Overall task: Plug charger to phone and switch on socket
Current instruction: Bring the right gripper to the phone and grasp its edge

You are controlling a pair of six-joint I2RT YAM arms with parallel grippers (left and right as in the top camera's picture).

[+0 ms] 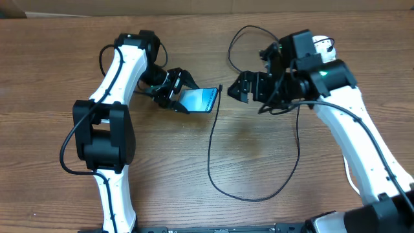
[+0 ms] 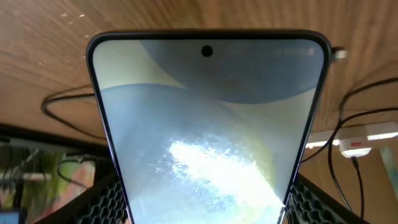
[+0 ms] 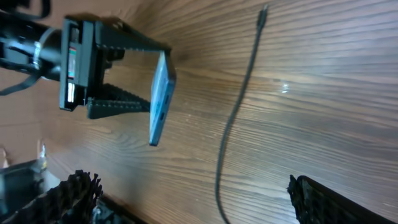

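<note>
The phone (image 1: 200, 99) with its pale blue screen is held tilted above the table, and my left gripper (image 1: 184, 93) is shut on its long edges. In the left wrist view the phone (image 2: 205, 124) fills the frame between the black fingers (image 2: 106, 200). The charger (image 1: 211, 139) is a thin black cable looping over the wood, its small plug tip (image 1: 220, 87) lying just right of the phone. My right gripper (image 1: 234, 89) hovers open beside that tip, holding nothing. The charger cable (image 3: 239, 118) runs between its fingers (image 3: 336, 200) on the table below. The socket (image 2: 364, 140) shows white with a red switch.
The wooden table (image 1: 162, 175) carries only the cable loop at centre front. More black cable (image 1: 246, 39) arcs at the back near the right arm. Dark wires (image 2: 68, 106) trail behind the phone in the left wrist view.
</note>
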